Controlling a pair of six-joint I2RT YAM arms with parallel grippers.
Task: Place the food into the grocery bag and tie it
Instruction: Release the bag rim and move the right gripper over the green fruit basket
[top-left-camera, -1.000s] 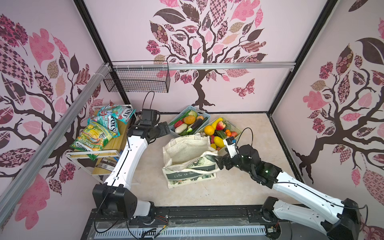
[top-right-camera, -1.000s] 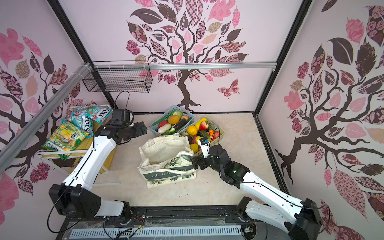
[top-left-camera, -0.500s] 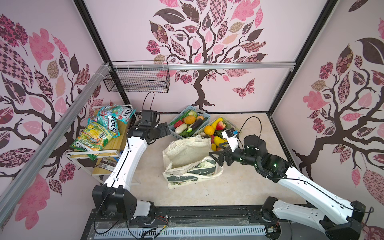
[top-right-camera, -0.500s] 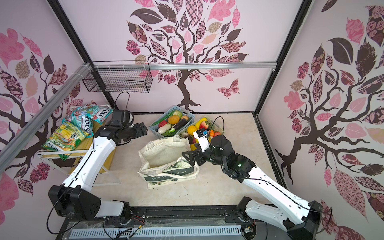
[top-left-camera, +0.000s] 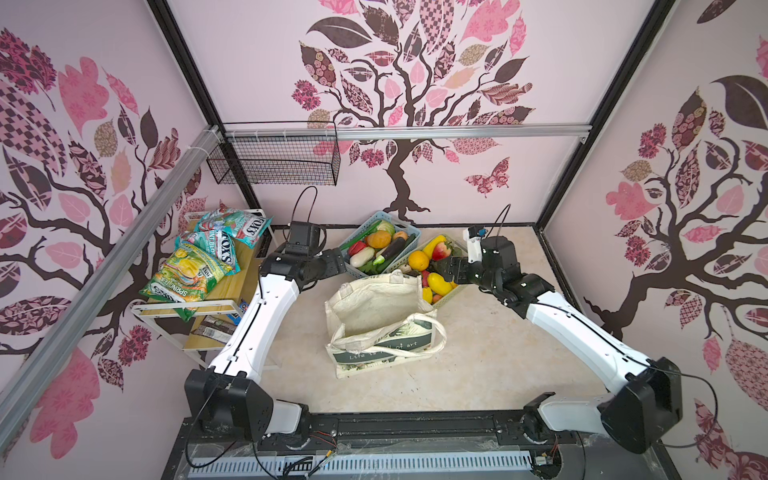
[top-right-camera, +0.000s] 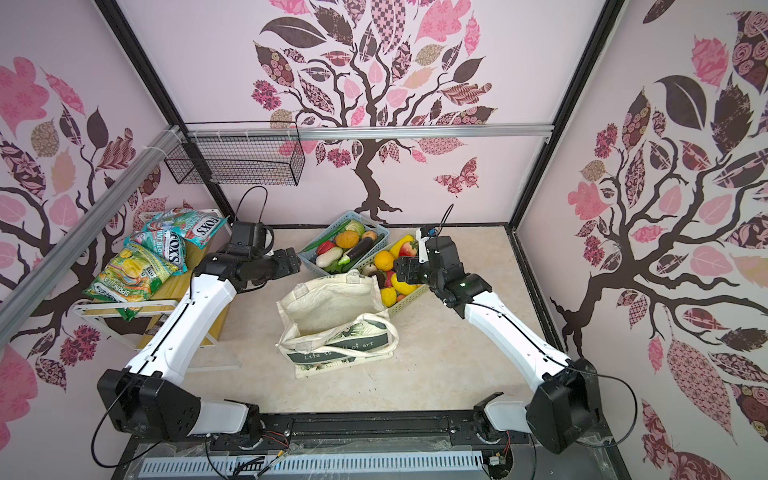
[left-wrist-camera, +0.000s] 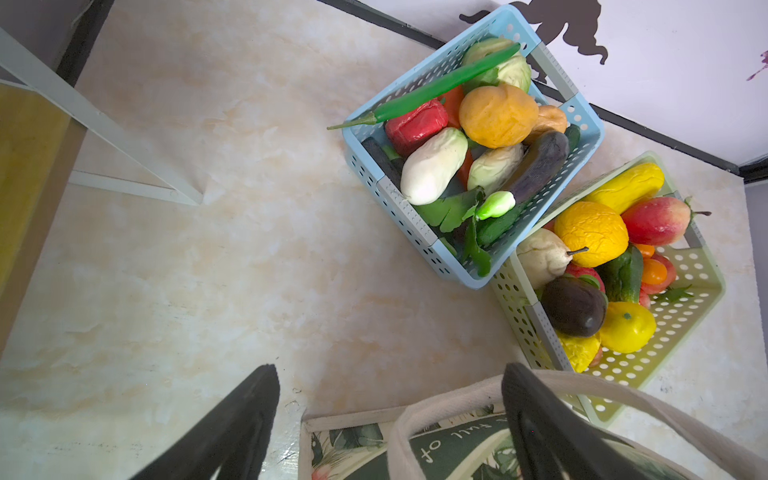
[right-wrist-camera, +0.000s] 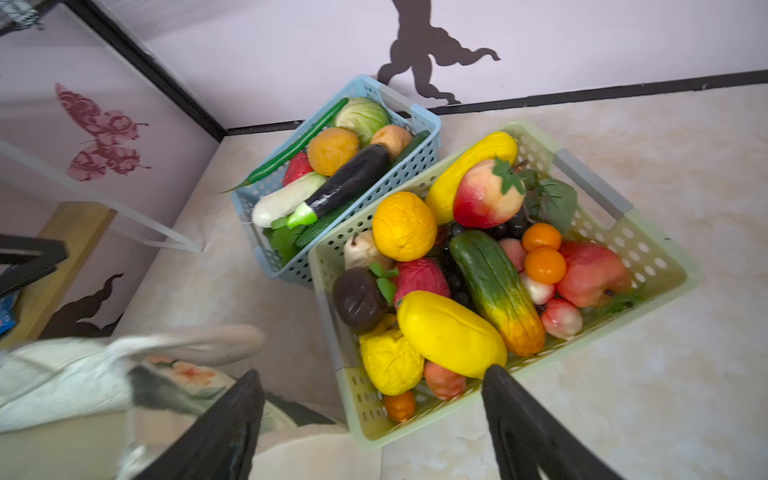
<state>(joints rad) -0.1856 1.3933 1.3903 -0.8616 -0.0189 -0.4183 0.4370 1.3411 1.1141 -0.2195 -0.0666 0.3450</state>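
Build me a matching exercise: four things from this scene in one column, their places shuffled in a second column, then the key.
Things
1. grocery bag
2. purple eggplant
3. large yellow fruit
4. snack packets

Places
A. in the pale green basket
B. on the wooden shelf
C. in the light blue basket
D. standing open on the table

Pairs: 1-D, 2-C, 3-A, 4-B

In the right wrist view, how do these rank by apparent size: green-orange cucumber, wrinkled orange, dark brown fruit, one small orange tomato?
Largest to smallest:
1. green-orange cucumber
2. wrinkled orange
3. dark brown fruit, only slightly smaller than the orange
4. small orange tomato
All share one basket, so camera distance matters little.
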